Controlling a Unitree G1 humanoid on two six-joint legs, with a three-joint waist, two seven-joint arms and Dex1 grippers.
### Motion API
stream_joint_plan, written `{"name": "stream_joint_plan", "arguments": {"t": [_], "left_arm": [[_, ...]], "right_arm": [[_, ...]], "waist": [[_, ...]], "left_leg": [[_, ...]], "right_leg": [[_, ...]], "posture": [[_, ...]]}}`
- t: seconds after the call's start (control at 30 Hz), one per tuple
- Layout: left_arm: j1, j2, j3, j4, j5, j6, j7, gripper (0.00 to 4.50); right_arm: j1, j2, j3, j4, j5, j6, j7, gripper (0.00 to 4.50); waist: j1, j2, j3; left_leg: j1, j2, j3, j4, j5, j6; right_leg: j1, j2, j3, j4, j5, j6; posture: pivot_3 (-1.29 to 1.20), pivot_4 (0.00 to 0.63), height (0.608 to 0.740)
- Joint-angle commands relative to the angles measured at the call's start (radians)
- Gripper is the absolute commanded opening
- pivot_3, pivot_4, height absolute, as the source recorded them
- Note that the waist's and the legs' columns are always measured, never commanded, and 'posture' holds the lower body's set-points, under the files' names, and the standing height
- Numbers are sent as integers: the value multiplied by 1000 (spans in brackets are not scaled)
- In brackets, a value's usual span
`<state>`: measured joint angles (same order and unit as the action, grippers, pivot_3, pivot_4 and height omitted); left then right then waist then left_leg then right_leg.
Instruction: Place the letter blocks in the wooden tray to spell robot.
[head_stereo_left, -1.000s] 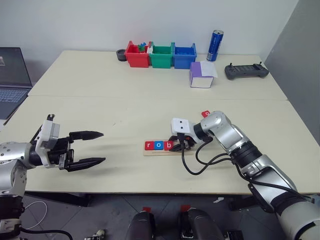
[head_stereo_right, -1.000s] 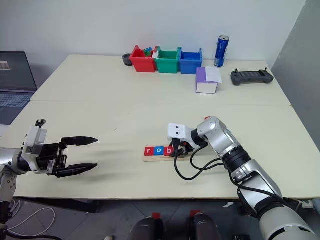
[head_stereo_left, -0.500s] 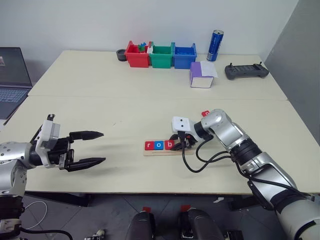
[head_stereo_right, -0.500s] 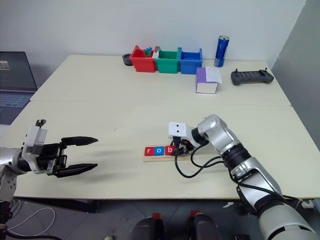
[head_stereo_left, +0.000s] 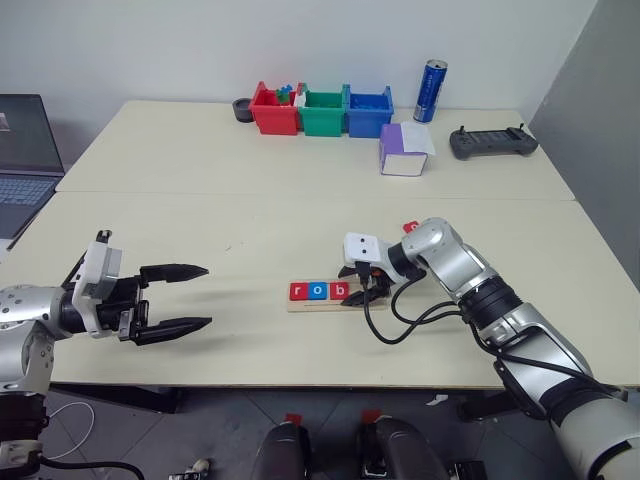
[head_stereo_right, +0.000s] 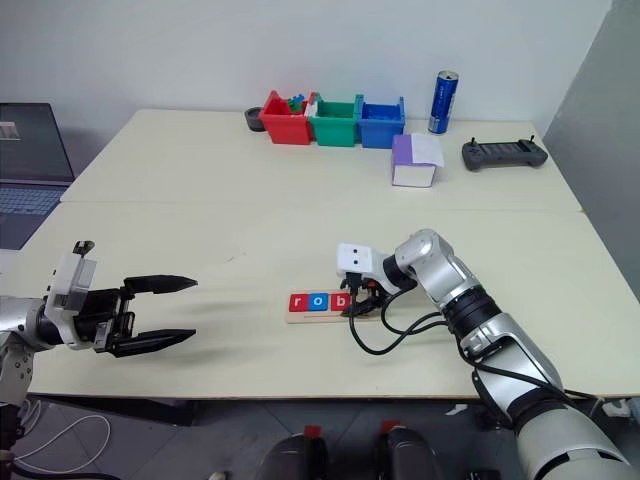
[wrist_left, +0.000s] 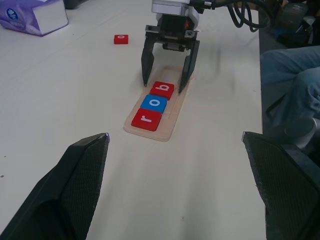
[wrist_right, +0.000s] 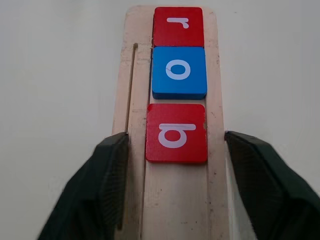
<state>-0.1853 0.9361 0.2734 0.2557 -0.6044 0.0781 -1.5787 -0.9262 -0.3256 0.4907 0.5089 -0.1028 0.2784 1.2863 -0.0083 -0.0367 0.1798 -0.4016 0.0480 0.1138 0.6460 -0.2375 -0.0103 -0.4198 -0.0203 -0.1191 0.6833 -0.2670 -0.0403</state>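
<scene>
Right end effector (wrist_left: 167, 80) low over the wooden tray (head_stereo_left: 325, 300); fingers spread, one on each side of the tray's width, straddling the red b block (wrist_right: 176, 133); gap visible between each finger and the block's edges, so nothing pinched; fingertips at or just above the surface, contact with the tray not certain.

Wooden tray lies flat on the pale surface (head_stereo_left: 250, 200), near its front edge, roughly midway between the two arms; three letter blocks sit in its groove in a row: red r block (head_stereo_left: 297, 291) at the robot's left end, blue o block (head_stereo_left: 317, 291) just beside it, red b block touching or nearly touching the o; rest of the groove toward the right arm bare, under the end effector.

One more red block (head_stereo_left: 410, 227) lies loose on the surface beyond the right wrist, apart from the tray; its letter too small to read.

Left end effector (head_stereo_left: 175, 297) hangs above the surface well to the left of the tray; fingers spread wide, holding nothing, pointed toward the tray.

Far side of the surface: red bin (head_stereo_left: 273, 110), green bin (head_stereo_left: 322, 112), blue bin (head_stereo_left: 369, 113) in a row; blue can (head_stereo_left: 431, 91) upright beside them; purple-and-white box (head_stereo_left: 404, 150); dark controller (head_stereo_left: 492, 142); laptop (head_stereo_left: 25, 150) at the left edge.
</scene>
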Motion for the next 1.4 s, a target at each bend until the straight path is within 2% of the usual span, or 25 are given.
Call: {"name": "stream_joint_plan", "arguments": {"t": [0.03, 0.17, 0.27, 0.43, 0.63, 0.9, 1.4], "left_arm": [[-1, 5, 36, -25, -4, -3, 6, 4500], [0, 5, 37, -25, -5, -4, 5, 4500], [-2, 6, 38, -24, -5, -3, 4, 4500], [-2, 6, 40, -22, -5, -5, 3, 4500], [-15, 2, 24, -6, 0, -4, -11, 4500], [-81, -21, -5, 34, 22, -11, -22, 4500], [-59, -9, 32, 22, 23, -7, -27, 4500]], "right_arm": [[-27, -2, -15, -39, 10, 0, 17, 4458], [-46, -26, -67, -139, 63, 67, 44, 4458], [-55, -65, -176, -234, 122, 154, -4, 4458], [-6, -108, -423, -285, 163, 325, -288, 4458], [152, -128, -563, -265, 125, 364, -598, 4458], [107, -81, -554, -54, 130, 286, -736, 4458], [23, -3, -518, 123, 131, 191, -773, 4458]], "waist": [[0, 0, 0], [0, 0, 0], [1, 1, 0], [3, 0, 0], [5, 0, 0], [-26, 2, 1], [-24, 2, 1]], "left_leg": [[0, 0, 0, 0, 0, 0], [0, 0, 0, 0, 0, 0], [0, 0, 0, 0, 0, 0], [-1, 0, 0, 0, 0, 0], [-1, -1, 0, -1, 1, -1], [0, 0, 1, -2, 0, 0], [-1, 0, 1, -2, 0, -1]], "right_leg": [[0, 0, 0, 0, 0, 0], [0, 0, 0, 0, 0, 0], [0, 0, 0, 0, 0, 0], [0, -1, 0, -1, 0, 0], [0, -2, 0, -2, 0, -1], [-1, 1, 1, 1, 0, 0], [-1, 0, 1, -1, 0, 0]], "posture": [[0, 150, 740], [0, 150, 740], [0, 150, 740], [0, 150, 740], [0, 150, 740], [0, 150, 740], [0, 150, 740]]}}
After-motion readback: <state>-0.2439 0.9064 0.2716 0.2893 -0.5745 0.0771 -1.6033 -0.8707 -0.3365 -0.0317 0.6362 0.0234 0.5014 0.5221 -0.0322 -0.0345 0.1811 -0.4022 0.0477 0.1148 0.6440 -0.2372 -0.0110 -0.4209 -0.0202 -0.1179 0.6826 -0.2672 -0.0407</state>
